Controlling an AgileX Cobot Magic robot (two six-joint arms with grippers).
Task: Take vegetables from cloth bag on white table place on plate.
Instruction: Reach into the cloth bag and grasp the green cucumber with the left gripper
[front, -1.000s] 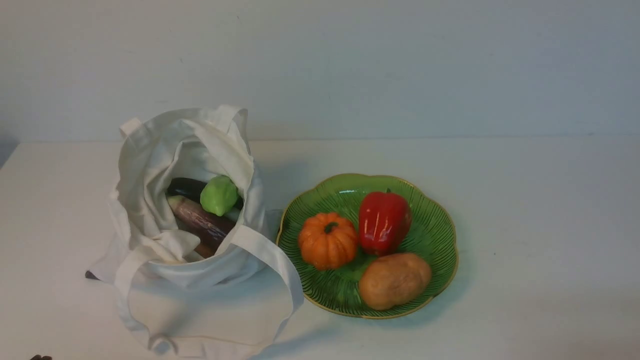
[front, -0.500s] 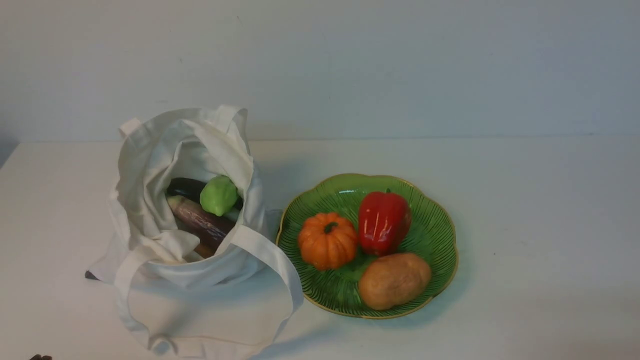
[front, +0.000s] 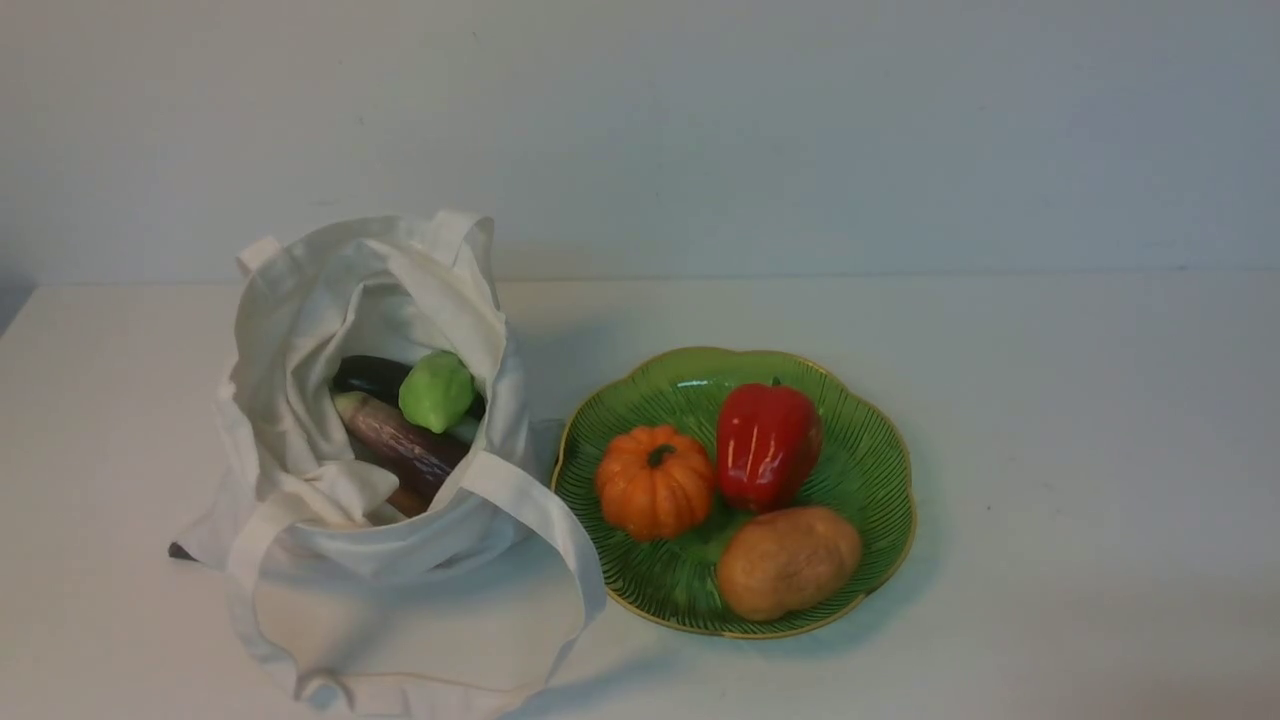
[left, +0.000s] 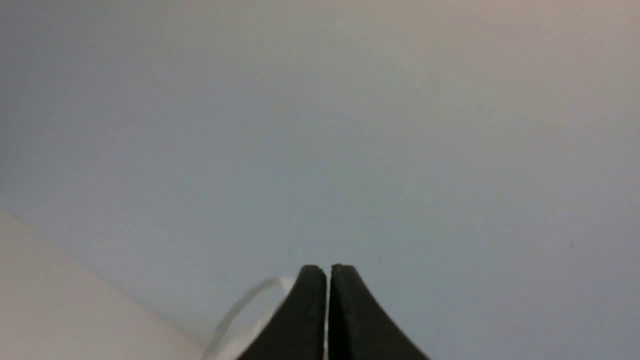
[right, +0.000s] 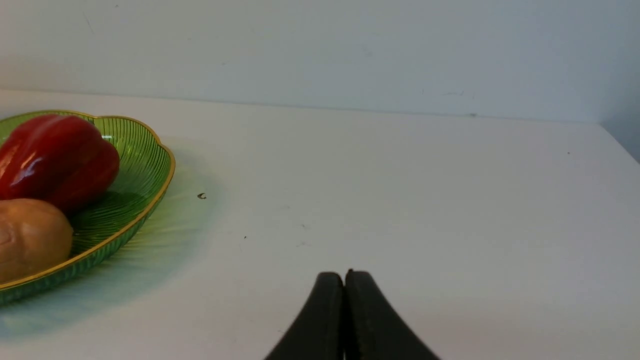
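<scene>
Vegetables (front: 437, 390), seen only from the front, lie in the cloth bag (front: 290, 340) beside the plate (front: 865, 470); wrist views alone show left fingers (left: 310, 310) and right fingers (right: 325, 315) pressed together, empty.

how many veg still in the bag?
3 visible in the bag: green lumpy one on top, black aubergine behind it, long purple one nearer the camera. More may be hidden underneath.

Lab-like setup: white table (front: 1050, 450) against a plain grey wall (front: 700, 120).
</scene>
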